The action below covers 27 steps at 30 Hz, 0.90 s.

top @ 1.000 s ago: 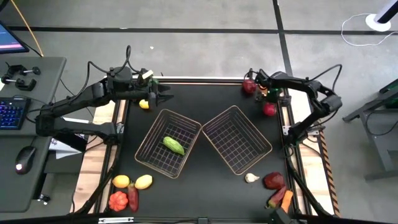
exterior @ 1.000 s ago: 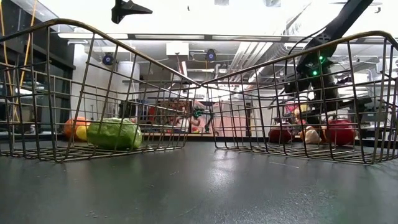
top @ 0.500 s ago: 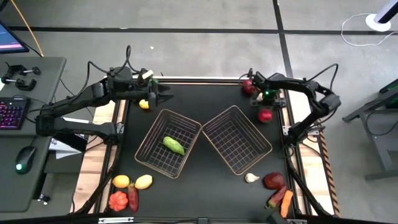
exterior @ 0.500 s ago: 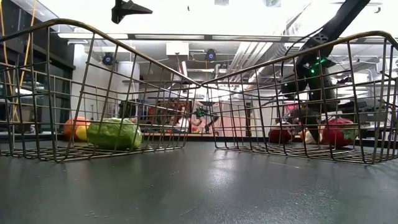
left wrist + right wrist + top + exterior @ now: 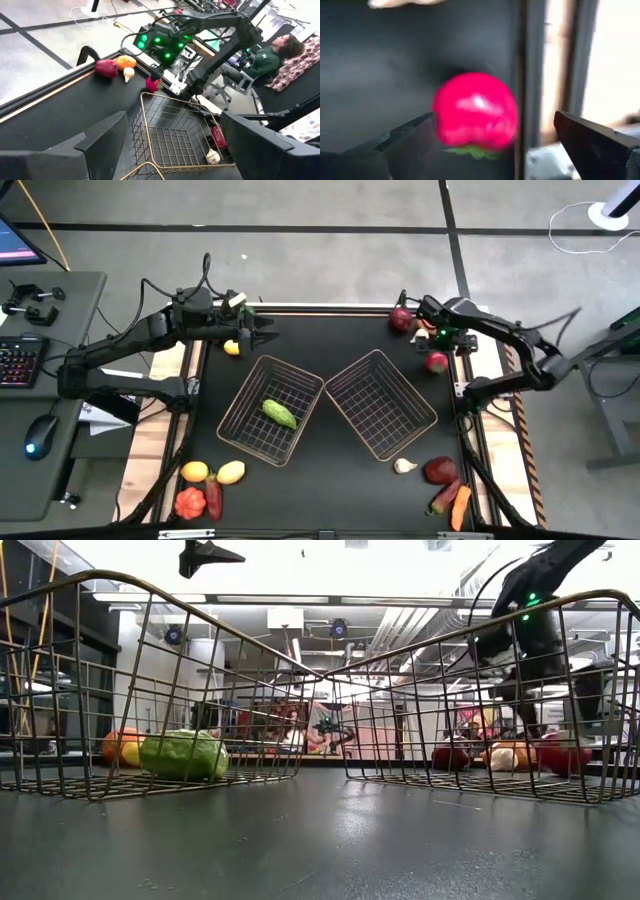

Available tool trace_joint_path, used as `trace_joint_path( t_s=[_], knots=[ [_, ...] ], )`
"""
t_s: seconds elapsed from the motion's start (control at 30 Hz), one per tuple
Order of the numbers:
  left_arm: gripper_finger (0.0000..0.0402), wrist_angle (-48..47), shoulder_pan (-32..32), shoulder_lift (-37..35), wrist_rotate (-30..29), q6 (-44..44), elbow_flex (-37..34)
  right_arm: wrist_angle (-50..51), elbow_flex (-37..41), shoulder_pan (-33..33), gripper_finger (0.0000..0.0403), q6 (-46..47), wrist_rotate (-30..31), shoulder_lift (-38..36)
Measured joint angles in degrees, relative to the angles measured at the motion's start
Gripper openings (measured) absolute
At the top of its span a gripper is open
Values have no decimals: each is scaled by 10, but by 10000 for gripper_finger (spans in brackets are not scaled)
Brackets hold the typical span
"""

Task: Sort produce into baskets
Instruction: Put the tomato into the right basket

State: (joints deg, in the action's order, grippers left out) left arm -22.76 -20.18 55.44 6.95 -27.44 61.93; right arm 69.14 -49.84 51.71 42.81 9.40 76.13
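Two copper wire baskets sit mid-table, the left basket (image 5: pixel 272 410) with a green produce piece (image 5: pixel 279 414) lying in it and the right basket (image 5: pixel 381 403). At the far right, a bright red fruit with green leaves (image 5: pixel 475 112) lies on the black table (image 5: pixel 436 361). My right gripper (image 5: pixel 440 340) hangs above it, pointing down, open, with a finger on either side and clear of it (image 5: pixel 495 120). A dark red piece (image 5: pixel 401 319) lies just beyond. My left gripper (image 5: pixel 264 335) waits open above the far left, near a yellow piece (image 5: pixel 232 347).
Loose produce lies at the near left, two yellow pieces (image 5: pixel 195 471) (image 5: pixel 231 472), an orange-red one (image 5: pixel 190 502) and a chili (image 5: pixel 213 498). A garlic (image 5: pixel 404 466), a dark red piece (image 5: pixel 440 470) and a carrot (image 5: pixel 461 505) lie at the near right. A person (image 5: pixel 270 55) sits beyond the table.
My right gripper has risen from the table and shifted a little toward the right edge, rolling slightly. It stays open and now hangs over the bright red fruit.
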Motion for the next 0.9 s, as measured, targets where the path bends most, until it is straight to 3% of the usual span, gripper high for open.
trace_joint_path(
  t_s=[0.2, 0.9],
  knots=[
    [312, 0, 0, 0, 0, 0, 0, -21, 1, -8, 399, 36, 6, -34],
    [312, -1, 0, 0, 0, -4, 0, -17, 1, -8, 399, 97, 13, -15]
  ],
)
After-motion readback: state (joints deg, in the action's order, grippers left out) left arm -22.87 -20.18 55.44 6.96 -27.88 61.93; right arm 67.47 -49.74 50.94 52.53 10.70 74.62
